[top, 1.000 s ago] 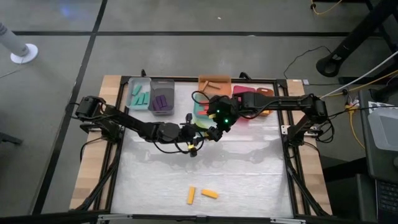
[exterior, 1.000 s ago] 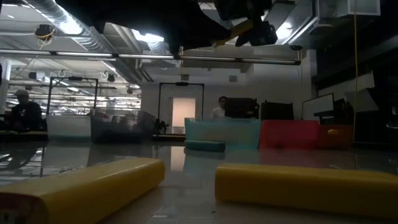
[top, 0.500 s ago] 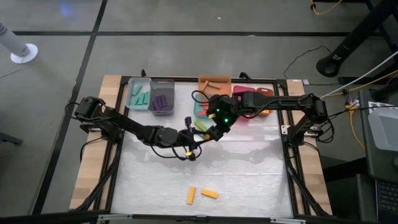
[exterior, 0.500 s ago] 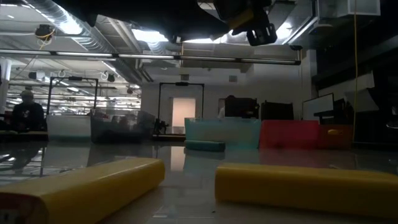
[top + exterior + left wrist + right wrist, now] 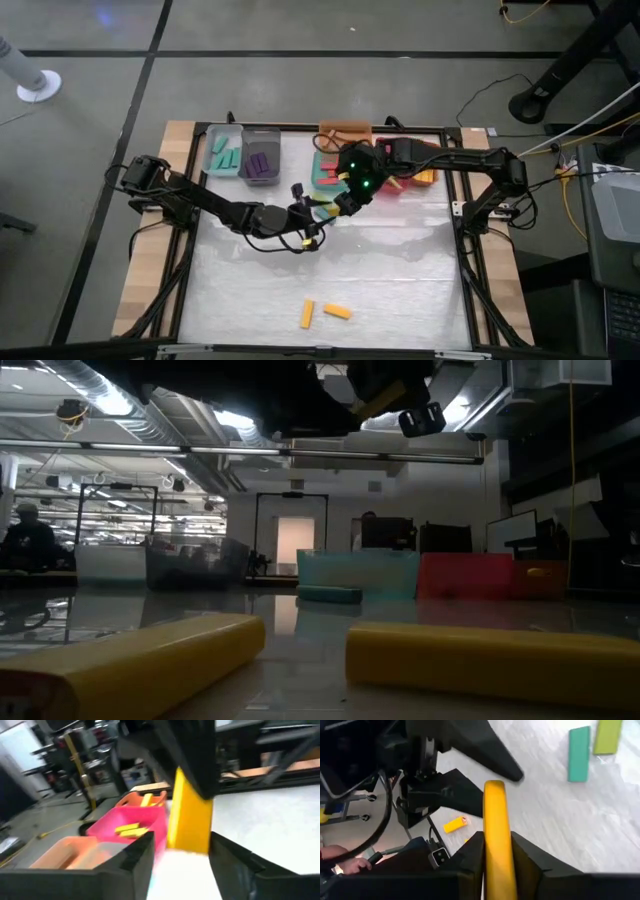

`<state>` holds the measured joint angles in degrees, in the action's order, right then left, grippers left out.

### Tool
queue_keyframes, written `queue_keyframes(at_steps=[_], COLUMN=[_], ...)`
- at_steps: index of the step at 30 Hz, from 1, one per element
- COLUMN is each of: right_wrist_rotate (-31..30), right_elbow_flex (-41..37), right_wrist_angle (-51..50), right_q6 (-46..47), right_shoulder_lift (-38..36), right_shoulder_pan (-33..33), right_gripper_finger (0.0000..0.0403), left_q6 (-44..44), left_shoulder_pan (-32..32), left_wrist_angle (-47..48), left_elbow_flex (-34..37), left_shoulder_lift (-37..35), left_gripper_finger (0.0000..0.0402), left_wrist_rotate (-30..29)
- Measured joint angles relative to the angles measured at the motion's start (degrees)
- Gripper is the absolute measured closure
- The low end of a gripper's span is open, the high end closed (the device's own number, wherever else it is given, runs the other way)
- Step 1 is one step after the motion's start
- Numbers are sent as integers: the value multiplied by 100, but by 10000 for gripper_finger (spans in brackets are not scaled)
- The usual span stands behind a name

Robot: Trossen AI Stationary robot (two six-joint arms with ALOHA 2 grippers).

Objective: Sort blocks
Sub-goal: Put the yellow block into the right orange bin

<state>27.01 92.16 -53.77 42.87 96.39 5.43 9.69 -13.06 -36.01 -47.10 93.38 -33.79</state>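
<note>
While in right end effector [image 5: 496,852], one yellow block [image 5: 495,812].

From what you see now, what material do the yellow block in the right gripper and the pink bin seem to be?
The yellow block looks like smooth painted wood or plastic: even colour, rounded end. I cannot tell which. The pink bin seems moulded plastic, with thin, even walls.

The high view looks straight down on the whole table [image 5: 400,290]. The low view sits at tabletop level, facing the room. Both share two yellow blocks [image 5: 325,312] near the front edge. Each wrist view looks closely past its own fingers.
</note>
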Motion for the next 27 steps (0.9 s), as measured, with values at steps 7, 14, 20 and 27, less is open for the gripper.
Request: queue_keyframes(at_steps=[7,14,20,27], right_wrist_rotate=[-344,-2315,-3480,-3960], right_elbow_flex=[9,9,-141,-788], right_wrist_angle=[-1039,-3166,-3575,-3609], right_q6=[-796,-1527,-1951,-2233], right_shoulder_lift=[-260,-416,-421,-426], right_shoulder_pan=[797,1705,2432,3201], right_gripper_finger=[343,320,339,327], left_q6=[-80,-1122,-1924,-2918], left_shoulder_pan=[-2,-9,-141,-500], left_wrist_angle=[9,538,1027,1559], left_elbow_flex=[1,-1,-1,-1], left_shoulder_lift=[0,-2,-2,-2], left_gripper_finger=[185,181,180,180], left_wrist_rotate=[-264,-107,0,497])
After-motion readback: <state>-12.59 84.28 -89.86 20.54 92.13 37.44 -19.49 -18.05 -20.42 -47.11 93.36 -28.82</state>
